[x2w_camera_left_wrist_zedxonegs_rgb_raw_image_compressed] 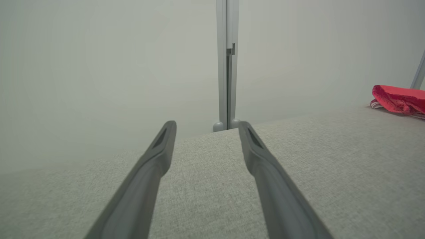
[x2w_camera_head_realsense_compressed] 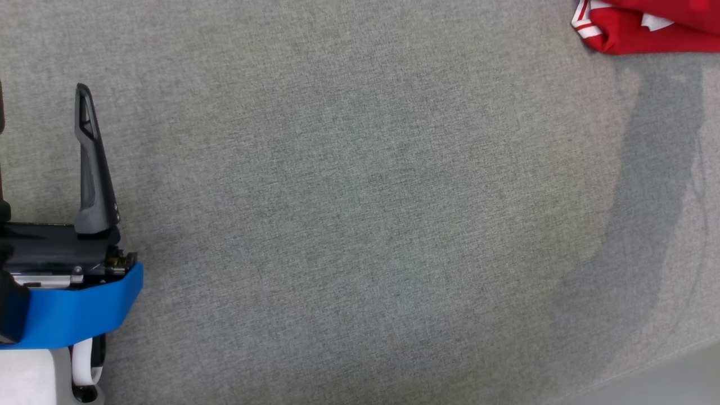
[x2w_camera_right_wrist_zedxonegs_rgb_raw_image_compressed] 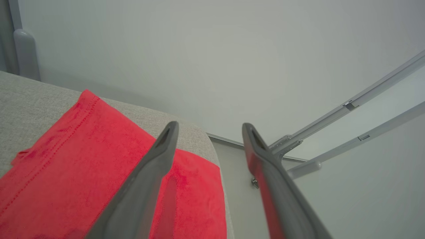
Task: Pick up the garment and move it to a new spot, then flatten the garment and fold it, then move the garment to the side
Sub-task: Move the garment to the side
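Right fingers (x2w_camera_right_wrist_zedxonegs_rgb_raw_image_compressed: 149,179) spread over red garment (x2w_camera_right_wrist_zedxonegs_rgb_raw_image_compressed: 73,166) | left fingers (x2w_camera_left_wrist_zedxonegs_rgb_raw_image_compressed: 147,176) well apart from it

Long tapered dark-grey fingers (x2w_camera_head_realsense_compressed: 93,163) on black-bodied left pincer (x2w_camera_left_wrist_zedxonegs_rgb_raw_image_compressed: 206,132); blue wrist band (x2w_camera_head_realsense_compressed: 79,315); white forearm (x2w_camera_head_realsense_compressed: 28,377)

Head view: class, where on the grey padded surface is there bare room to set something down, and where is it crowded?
The whole middle of the grey surface is bare, from the left tool at the view's left across to the red garment. Only that far right corner is crowded.
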You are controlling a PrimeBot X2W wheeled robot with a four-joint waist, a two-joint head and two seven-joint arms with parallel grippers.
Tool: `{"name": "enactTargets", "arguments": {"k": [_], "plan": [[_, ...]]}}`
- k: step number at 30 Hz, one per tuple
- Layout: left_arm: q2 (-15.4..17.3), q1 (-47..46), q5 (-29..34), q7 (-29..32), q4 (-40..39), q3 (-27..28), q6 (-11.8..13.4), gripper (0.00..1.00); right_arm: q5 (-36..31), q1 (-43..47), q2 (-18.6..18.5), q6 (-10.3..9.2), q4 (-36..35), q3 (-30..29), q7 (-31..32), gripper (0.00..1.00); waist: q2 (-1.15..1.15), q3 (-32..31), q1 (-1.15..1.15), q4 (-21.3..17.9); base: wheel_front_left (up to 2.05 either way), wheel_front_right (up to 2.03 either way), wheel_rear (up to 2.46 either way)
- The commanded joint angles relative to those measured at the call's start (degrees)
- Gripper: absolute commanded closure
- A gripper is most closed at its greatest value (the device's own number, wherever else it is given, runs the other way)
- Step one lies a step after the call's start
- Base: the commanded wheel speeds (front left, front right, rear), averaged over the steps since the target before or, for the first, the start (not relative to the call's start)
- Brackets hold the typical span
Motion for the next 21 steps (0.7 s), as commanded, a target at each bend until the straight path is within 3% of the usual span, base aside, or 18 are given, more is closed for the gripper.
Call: {"name": "enactTargets", "arguments": {"k": [1,7,14,21], "plan": [[0.14,0.56,-0.11,-0.43,0.31,0.34,0.27,0.00,-0.75,-0.54,0.32,-0.01,0.09,-0.17,-0.39,0.00,-0.01,-0.30,0.00,-0.02,0.00,0.00,0.00],[-1.03,1.48,-1.06,-1.85,2.81,-0.01,1.02,0.00,-1.93,3.35,1.77,-0.01,-6.30,-2.72,-0.94,0.00,-0.01,-3.51,0.00,1.20,0.00,0.00,0.00],[-2.73,3.60,-2.91,-3.98,8.06,0.41,1.87,0.00,-0.93,14.90,5.92,-0.01,-21.22,-5.46,-0.94,0.00,-0.01,-10.97,0.00,4.25,0.00,0.00,0.00],[-4.71,7.70,-4.93,-5.09,13.91,0.58,1.85,0.00,0.82,27.66,10.35,-0.01,-30.32,-4.36,-0.94,0.00,-0.01,-19.71,0.00,8.15,0.00,0.00,0.00]]}}
